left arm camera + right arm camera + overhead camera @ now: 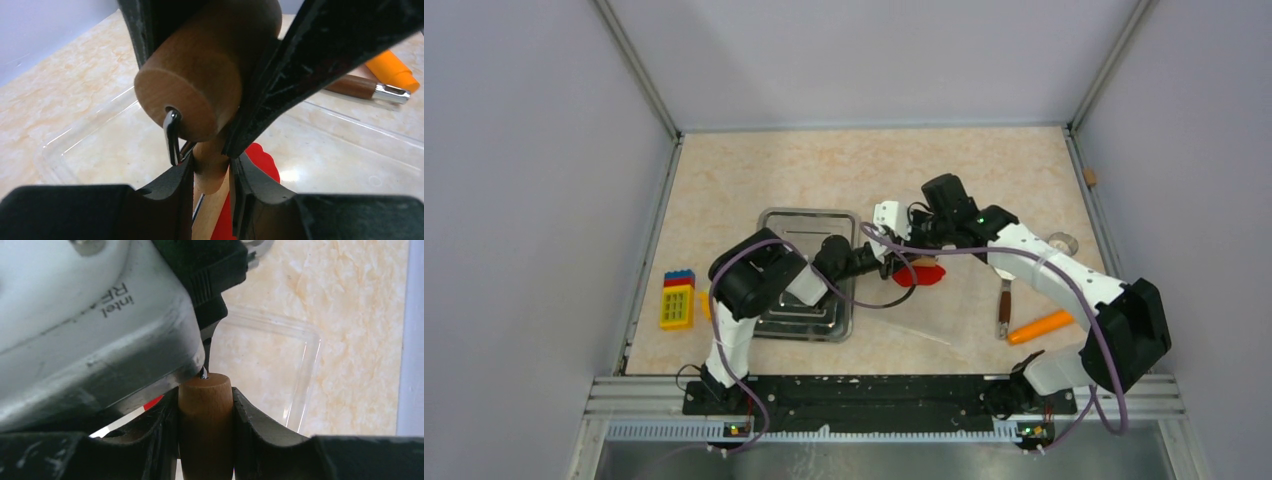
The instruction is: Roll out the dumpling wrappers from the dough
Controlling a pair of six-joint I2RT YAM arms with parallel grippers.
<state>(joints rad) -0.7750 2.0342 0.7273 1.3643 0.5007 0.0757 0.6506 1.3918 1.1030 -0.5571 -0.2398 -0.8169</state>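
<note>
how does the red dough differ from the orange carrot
Colour: the dough is bright red, the carrot orange.
Shape: the dough is a flat piece, the carrot a thick tapered stick.
Place: the dough lies on the clear sheet, partly hidden under the rolling pin; the carrot lies in the open off the sheet, beside the wooden-handled tool.
Shared: neither is gripped.

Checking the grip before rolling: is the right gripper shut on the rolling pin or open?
Shut: the right gripper clamps the rolling pin handle, fingers pressing both sides.
</note>
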